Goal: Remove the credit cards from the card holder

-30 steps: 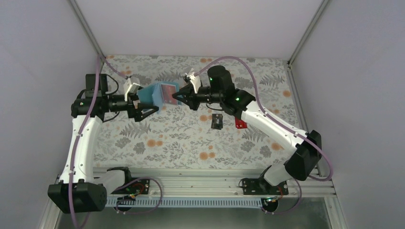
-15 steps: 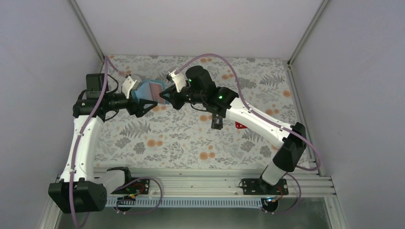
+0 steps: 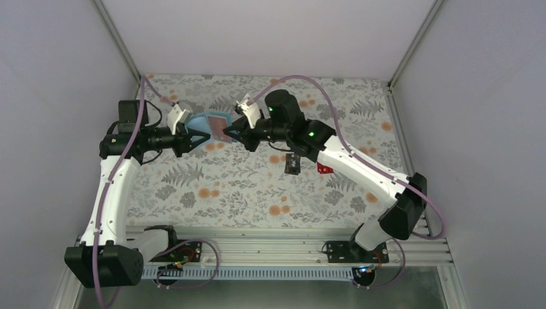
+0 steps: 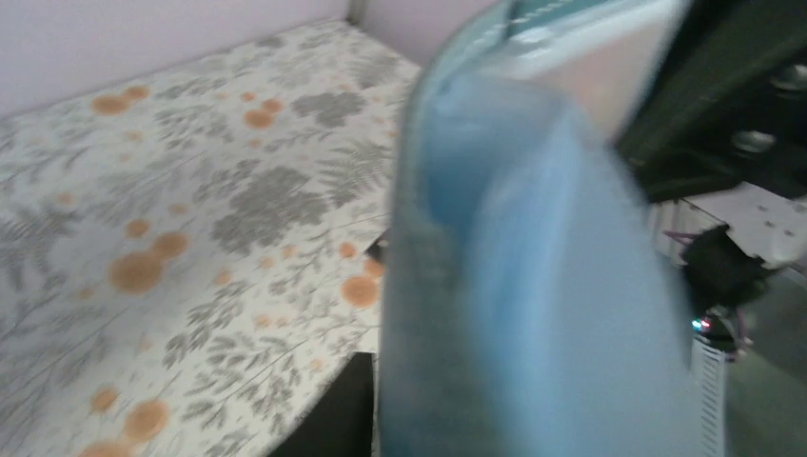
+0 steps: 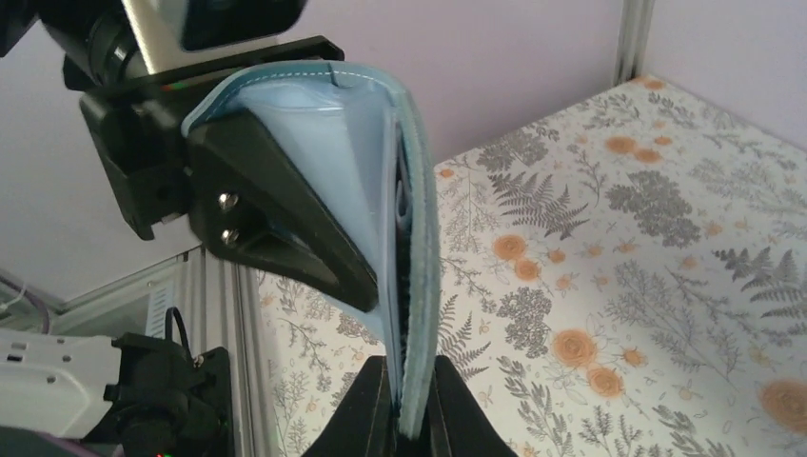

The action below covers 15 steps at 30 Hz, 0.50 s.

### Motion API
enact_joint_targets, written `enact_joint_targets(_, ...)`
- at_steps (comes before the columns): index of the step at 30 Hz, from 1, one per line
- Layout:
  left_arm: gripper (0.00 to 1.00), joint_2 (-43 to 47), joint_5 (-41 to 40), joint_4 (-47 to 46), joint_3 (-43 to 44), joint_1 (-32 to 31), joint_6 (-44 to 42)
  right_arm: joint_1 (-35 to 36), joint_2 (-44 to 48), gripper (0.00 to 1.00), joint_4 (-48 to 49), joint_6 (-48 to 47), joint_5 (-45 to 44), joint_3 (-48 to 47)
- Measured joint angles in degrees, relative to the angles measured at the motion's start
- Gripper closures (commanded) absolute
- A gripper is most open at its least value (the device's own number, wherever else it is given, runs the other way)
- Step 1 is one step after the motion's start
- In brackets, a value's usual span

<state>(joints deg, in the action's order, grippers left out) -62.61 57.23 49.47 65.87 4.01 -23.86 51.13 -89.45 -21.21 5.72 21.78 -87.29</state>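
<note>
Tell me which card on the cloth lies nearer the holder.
The black card: it lies left of the red card, on the side toward the holder.

matt stitched card holder (image 5: pixel 420 228) with smooth lining, matt plastic fingers (image 5: pixel 276 214), printed cloth (image 5: pixel 628 248).

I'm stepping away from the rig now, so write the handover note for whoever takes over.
Left gripper: jaws closed on the left leaf of the card holder.
Right gripper: jaws shut on its opposite edge; the holder hangs between the two, off the cloth.
Done: black card and red card lie on the cloth by the right arm.
Left: pale card appears to sit inside the holder; pull it out.
</note>
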Motion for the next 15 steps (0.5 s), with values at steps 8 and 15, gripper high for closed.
enact_joint_targets(8, 0.98, 0.22, 6.36, 2.01, 0.0, 0.04, -1.81, -8.13, 6.75, 0.54, 2.08, -2.12, 8.41, 7.06)
enact_joint_targets(15, 0.98, 0.2, -0.17, -0.13, -0.02, 0.11, 0.85, -11.58, 13.88, 0.39, 5.66, -2.58, 17.18, 12.94)
